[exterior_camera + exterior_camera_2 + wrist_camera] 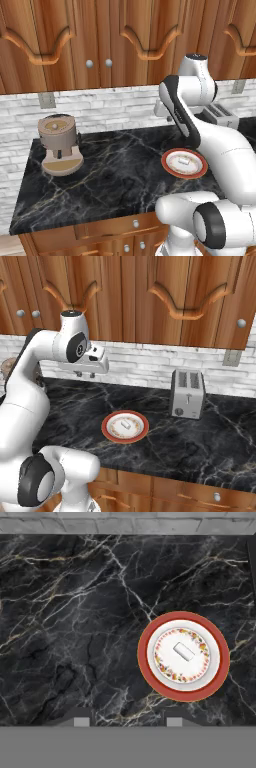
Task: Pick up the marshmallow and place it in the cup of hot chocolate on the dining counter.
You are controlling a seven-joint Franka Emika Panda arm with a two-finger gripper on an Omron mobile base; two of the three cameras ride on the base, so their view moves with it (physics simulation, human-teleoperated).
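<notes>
Arm (220,145) is glossy white, fat rounded link shells with dark grey/black bands at the joints — one black cap disc low on the base link (35,483), another dark round face on the upper joint (77,348). Top of that joint has a flat dark cap. The hand (92,363) is a boxy white block with small dark studs underneath, probably the fingers, too small to tell. Finger tips (82,718) — short dark grey stubs with lighter square pads. No cables visible.

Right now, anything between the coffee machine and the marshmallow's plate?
Nothing: bare black marble counter separates the coffee machine from the plate holding the marshmallow, per the left base view.
</notes>
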